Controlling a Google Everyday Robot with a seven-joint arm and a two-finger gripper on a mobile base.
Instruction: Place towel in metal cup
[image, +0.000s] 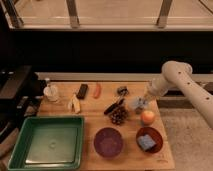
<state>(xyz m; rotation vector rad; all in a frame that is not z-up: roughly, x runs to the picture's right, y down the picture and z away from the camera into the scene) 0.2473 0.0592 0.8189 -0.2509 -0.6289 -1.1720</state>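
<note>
My gripper (140, 102) is at the right of the wooden table, at the end of the white arm reaching in from the right. It is shut on a pale blue towel (137, 105), which hangs at its tip just above the table. The small metal cup (122, 90) stands a little to the left and farther back, apart from the towel.
A black brush (113, 106), a pine cone (118, 117) and an orange fruit (147, 117) lie close to the gripper. A purple bowl (108, 142) and a red bowl (156, 145) holding a blue sponge stand in front. A green bin (20, 150) is at front left.
</note>
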